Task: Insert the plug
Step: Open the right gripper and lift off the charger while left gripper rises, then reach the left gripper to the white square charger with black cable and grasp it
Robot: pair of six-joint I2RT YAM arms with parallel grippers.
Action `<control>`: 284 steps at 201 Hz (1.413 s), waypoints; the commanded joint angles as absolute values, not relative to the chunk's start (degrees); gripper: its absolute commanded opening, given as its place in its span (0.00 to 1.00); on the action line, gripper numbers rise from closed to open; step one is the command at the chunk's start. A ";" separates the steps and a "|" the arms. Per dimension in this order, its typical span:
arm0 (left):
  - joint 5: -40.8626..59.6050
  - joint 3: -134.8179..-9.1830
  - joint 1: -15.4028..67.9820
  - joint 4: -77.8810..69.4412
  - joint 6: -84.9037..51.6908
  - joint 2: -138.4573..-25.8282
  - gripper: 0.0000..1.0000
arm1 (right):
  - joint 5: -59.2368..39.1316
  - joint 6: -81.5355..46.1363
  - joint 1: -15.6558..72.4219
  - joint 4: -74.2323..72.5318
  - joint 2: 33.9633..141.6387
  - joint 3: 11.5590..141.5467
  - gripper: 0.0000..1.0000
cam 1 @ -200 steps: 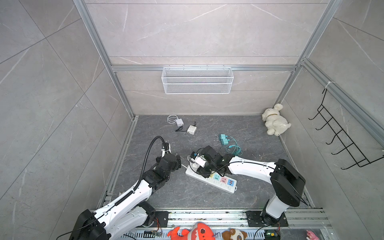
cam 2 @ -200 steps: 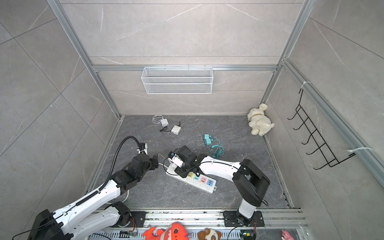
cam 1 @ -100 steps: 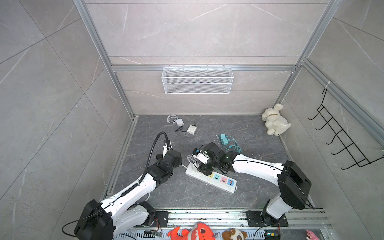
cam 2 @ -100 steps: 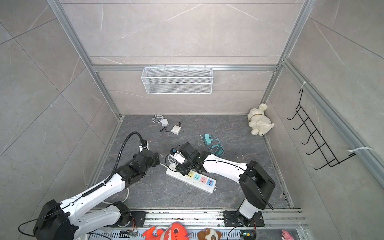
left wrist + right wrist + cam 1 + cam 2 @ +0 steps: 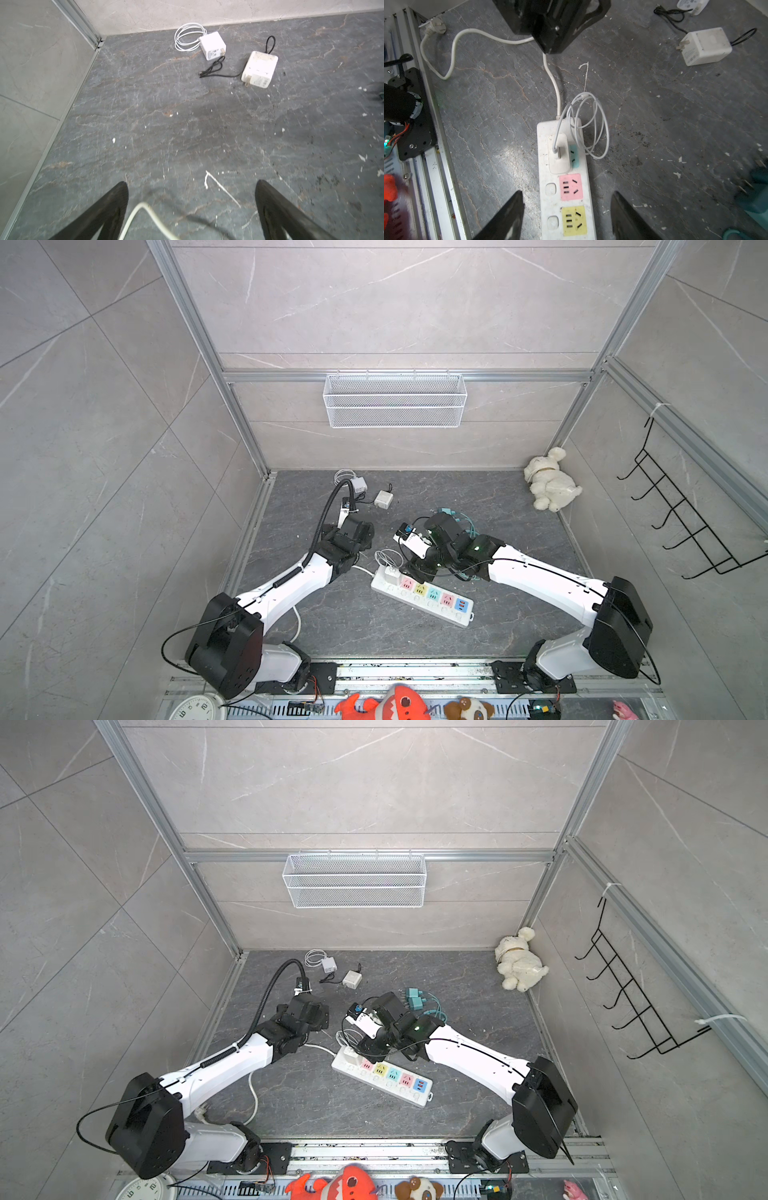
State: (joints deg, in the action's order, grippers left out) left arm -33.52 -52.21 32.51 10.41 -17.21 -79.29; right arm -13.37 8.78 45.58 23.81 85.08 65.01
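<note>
The white power strip (image 5: 548, 207) with coloured sockets lies on the dark floor, also seen in both top views (image 5: 432, 605) (image 5: 392, 1085). A white plug (image 5: 558, 153) (image 5: 390, 573) (image 5: 350, 1052) sits in the strip's end socket, with its white cable (image 5: 593, 124) coiled beside it. My right gripper (image 5: 567, 193) (image 5: 417, 566) (image 5: 370, 1046) hangs open above the strip, one finger on each side of the pink socket, holding nothing. My left gripper (image 5: 192, 183) (image 5: 363, 531) (image 5: 318, 1011) is wide open over bare floor, left of the strip. The strip's own cord (image 5: 141, 209) lies on the floor between its fingers.
Two loose white chargers lie near the back wall, one with a white coil (image 5: 212, 45), one with a black cable (image 5: 259, 69). Teal chargers (image 5: 446, 514) (image 5: 756, 193) sit behind the right wrist. A plush toy (image 5: 548, 485) is in the back right corner. A wire basket (image 5: 395, 400) hangs on the wall.
My left gripper has moved away from the strip toward the back wall and opened wider. The right gripper has opened a little more and drawn back from the plug.
</note>
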 commanded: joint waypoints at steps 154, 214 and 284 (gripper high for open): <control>-9.95 -86.03 17.58 16.65 -9.12 -109.10 0.93 | -11.34 -5.31 34.72 13.03 88.49 69.88 0.69; -2.25 -96.55 17.65 20.92 -5.25 -117.58 0.92 | -9.23 -9.09 32.97 13.36 87.37 67.69 0.71; -1.67 -110.78 21.25 28.44 -0.65 -127.48 0.92 | -9.74 -15.48 26.34 14.03 89.16 65.53 0.71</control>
